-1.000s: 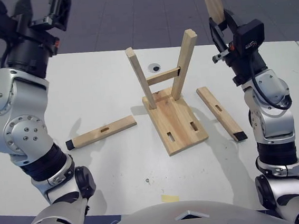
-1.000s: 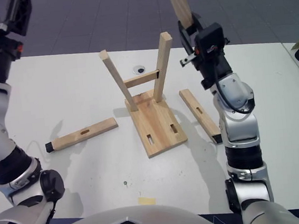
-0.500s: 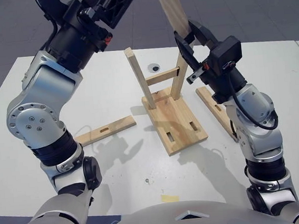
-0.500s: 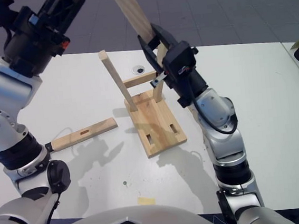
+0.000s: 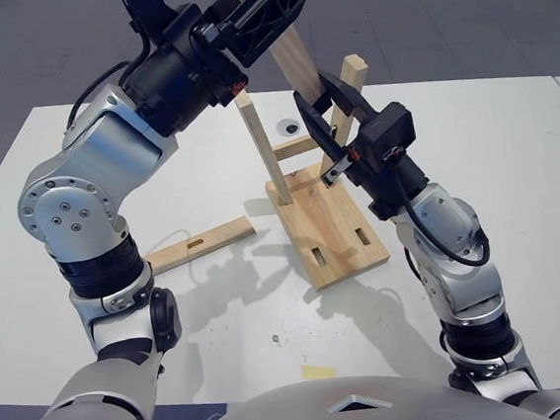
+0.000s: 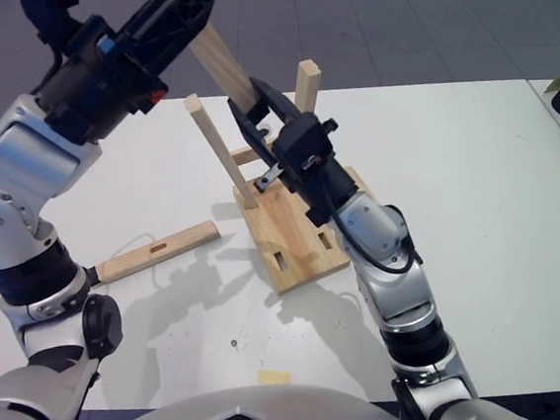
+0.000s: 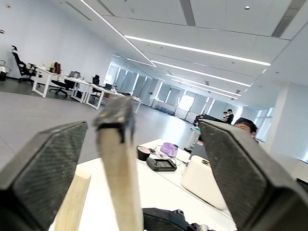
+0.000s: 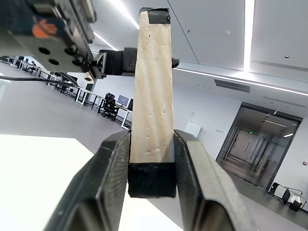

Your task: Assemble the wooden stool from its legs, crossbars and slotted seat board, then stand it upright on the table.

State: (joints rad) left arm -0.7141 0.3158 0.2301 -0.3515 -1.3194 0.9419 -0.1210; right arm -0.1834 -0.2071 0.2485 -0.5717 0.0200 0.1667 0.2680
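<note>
perhaps four legs (image 5: 199, 245) (image 5: 264, 147) (image 5: 351, 72) (image 5: 295, 58), two crossbars (image 5: 294, 147), one board (image 5: 337, 234)

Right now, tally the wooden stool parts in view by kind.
Pale wooden legs: 4, two upright, two flat on the white table
Short wooden crossbars: 2, one in the right gripper
Slotted wooden seat board: 1
Total: 7

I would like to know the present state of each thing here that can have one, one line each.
right pincer: shut on a wooden crossbar, held up off the table.
left pincer: open around that crossbar's capped upper end, not gripping.
seat board: flat on the table, two slots empty.
fitted legs: two, standing in the board, joined by a crossbar.
loose legs: two, lying flat on the table, slots facing up.
</note>
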